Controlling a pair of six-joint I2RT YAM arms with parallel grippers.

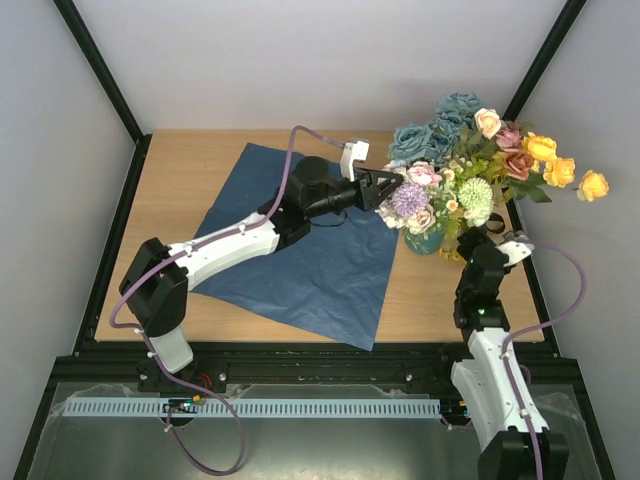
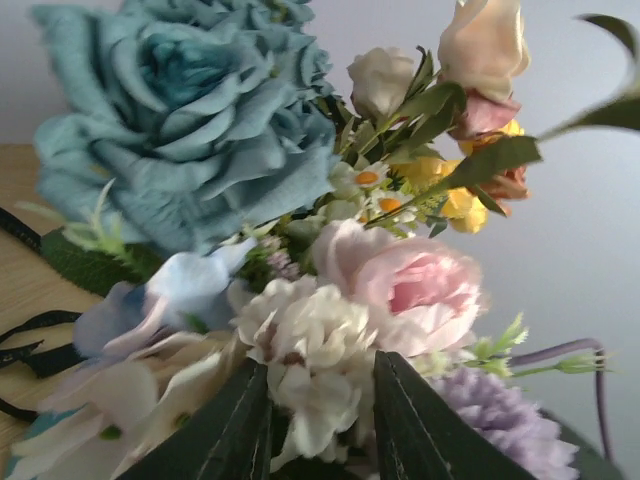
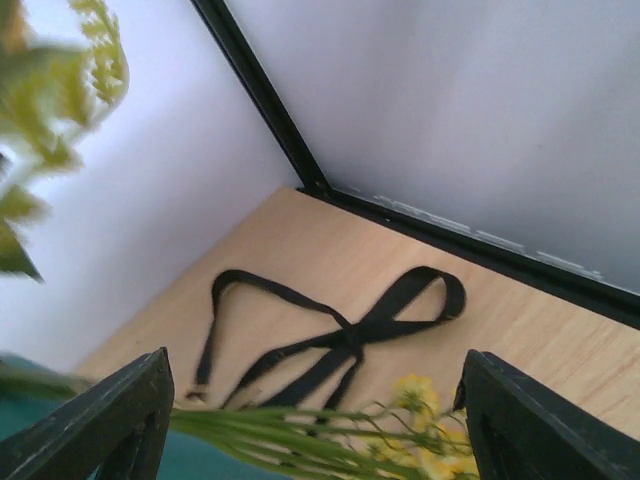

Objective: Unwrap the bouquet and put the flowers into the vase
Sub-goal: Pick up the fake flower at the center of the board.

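Observation:
The flowers [image 1: 470,165] stand bunched in the teal vase [image 1: 425,241] at the table's right back, with blue, pink, yellow and white blooms. My left gripper [image 1: 386,192] reaches in from the left at bloom height. In the left wrist view its jaws [image 2: 322,362] stand narrow, part open around a white bloom [image 2: 305,340] below a pink one [image 2: 405,285]. My right gripper [image 1: 484,236] sits just right of the vase. It is open wide [image 3: 315,360], and green stems [image 3: 270,430] cross low between its fingers without touching them.
The unfolded blue paper sheet [image 1: 300,260] lies flat mid-table under the left arm. The black ribbon [image 3: 340,340] lies loose on the wood behind the vase. Black frame posts [image 1: 100,70] and pale walls close in the table [image 1: 180,170].

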